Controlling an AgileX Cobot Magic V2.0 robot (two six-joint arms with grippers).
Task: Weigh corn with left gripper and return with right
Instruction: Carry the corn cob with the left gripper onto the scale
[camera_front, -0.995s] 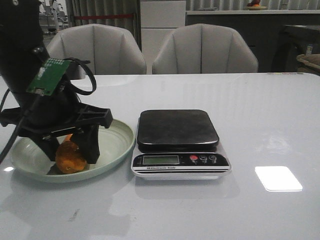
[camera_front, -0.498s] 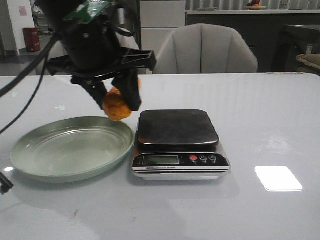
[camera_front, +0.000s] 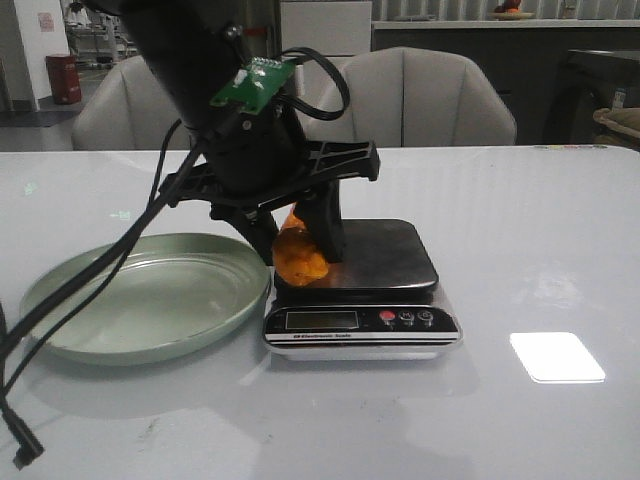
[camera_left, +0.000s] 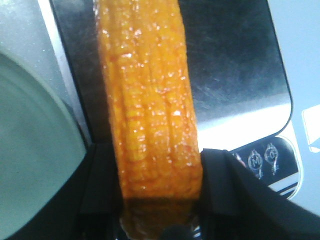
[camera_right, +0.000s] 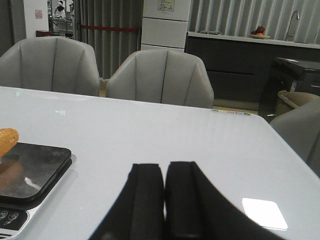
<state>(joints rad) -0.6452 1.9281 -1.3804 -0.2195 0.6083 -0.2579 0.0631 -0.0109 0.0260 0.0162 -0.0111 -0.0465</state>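
Note:
My left gripper (camera_front: 298, 248) is shut on the orange-yellow corn (camera_front: 301, 255) and holds it at the left edge of the scale's black platform (camera_front: 375, 255). I cannot tell whether the cob touches the platform. In the left wrist view the corn (camera_left: 147, 95) runs between my two black fingers (camera_left: 222, 180) over the platform (camera_left: 235, 65). My right gripper (camera_right: 164, 172) is part open and empty, low over the table to the right of the scale; it is out of the front view. The corn's tip (camera_right: 7, 138) shows in the right wrist view.
A pale green plate (camera_front: 130, 300) lies empty to the left of the scale. The scale's display and buttons (camera_front: 360, 320) face the front edge. Black cables (camera_front: 70, 310) hang from the left arm across the plate. Two grey chairs (camera_front: 410, 95) stand behind the table.
My left gripper lifted the corn out of the green plate, carried it right, and lowered it to the left edge of the scale's platform. The plate is now empty.

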